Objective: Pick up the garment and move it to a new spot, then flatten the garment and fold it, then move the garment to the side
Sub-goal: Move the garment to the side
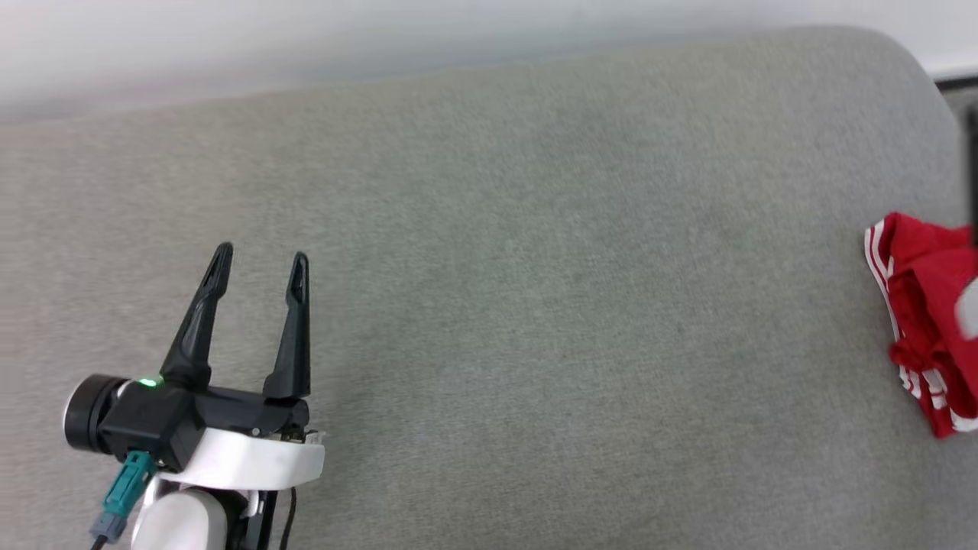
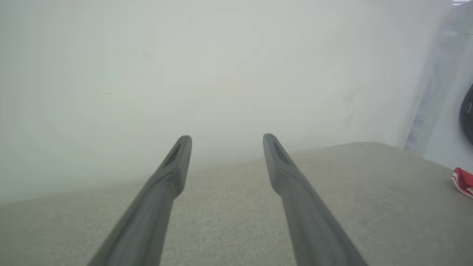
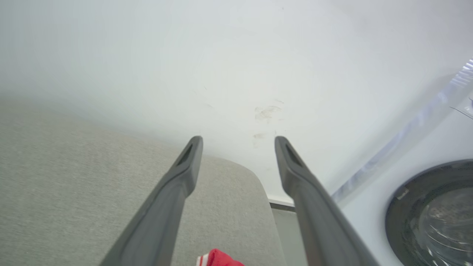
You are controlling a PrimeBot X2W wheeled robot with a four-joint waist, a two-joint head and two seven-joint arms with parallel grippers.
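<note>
So the red shirt (image 1: 921, 305) sits way out at 3 o'clock in the head view, right by the rounded edge of the grey cushion (image 1: 535, 267). It's bunched up with the striped trim showing, and the frame cuts part of it off. I can't tell if that's a heap waiting to be grabbed or a bundle already shoved to the side, since what shows would fit either.

The left gripper (image 1: 261, 253) is moving at about 8 o'clock, fingers spread with nothing between them, hovering low over bare cushion well apart from the shirt. The right gripper (image 3: 238, 140) is also spread and empty. In its own wrist view a bit of red pokes up at 6 o'clock between the finger bases, so it's hanging above or just past the shirt, pointing at the wall (image 3: 221, 55).

Room-wise, there's a big open stretch of cushion from the centre out to 9 o'clock, plenty for laying something flat. The tight side is the right: the cushion corner drops off just past the shirt, and a washer door (image 3: 432, 214) sits at 4 o'clock in the right wrist view. Anything that nudges cloth that way could send it over the edge.
</note>
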